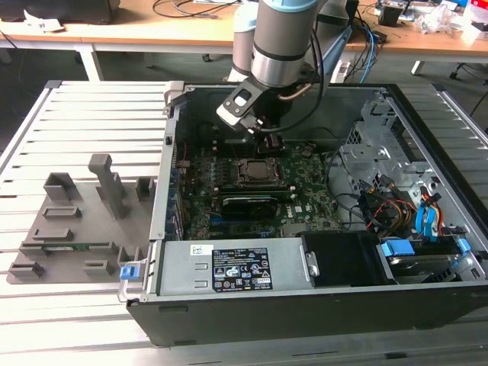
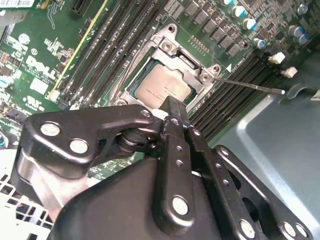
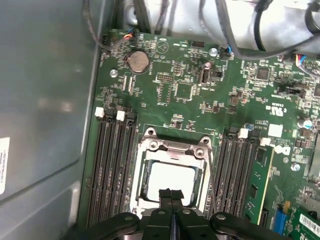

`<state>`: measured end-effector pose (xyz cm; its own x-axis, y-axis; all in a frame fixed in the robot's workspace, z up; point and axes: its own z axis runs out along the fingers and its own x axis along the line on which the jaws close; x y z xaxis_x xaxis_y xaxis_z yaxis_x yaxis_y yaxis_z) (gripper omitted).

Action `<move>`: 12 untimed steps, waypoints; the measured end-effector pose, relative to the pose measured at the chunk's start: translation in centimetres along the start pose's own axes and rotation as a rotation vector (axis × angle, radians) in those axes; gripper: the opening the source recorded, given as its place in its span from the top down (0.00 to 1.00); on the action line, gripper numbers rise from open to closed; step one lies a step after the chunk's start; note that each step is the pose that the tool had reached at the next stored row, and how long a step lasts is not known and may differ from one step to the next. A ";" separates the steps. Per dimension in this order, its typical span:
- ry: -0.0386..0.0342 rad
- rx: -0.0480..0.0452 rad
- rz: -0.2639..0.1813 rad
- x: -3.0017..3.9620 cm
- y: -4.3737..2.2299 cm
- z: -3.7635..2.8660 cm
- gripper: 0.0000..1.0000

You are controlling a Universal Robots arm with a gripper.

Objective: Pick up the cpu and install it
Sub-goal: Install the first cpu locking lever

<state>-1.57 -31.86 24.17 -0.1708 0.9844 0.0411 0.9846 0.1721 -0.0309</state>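
Being held closed and empty, the gripper [image 3: 171, 194] is being poised with the cpu [image 3: 170, 176] seated flat just beyond its jaws.

- In the second wrist view, the gripper [image 2: 172, 106] covered one edge of the cpu [image 2: 164, 89].
- In the exterior view, the arm [image 1: 282, 46] was cut off at the picture's top edge.
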 end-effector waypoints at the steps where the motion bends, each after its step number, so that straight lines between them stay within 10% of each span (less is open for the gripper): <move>1: -0.0004 0.0006 -0.015 0.00 0.00 0.00 0.89; 6: -0.0067 0.0091 -0.221 0.00 0.00 0.00 0.89; 12: -0.0101 0.0135 -0.329 0.00 0.00 0.00 0.89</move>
<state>-1.57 -31.86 24.17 -0.4800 0.8763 0.0411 0.8760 0.4812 -0.0309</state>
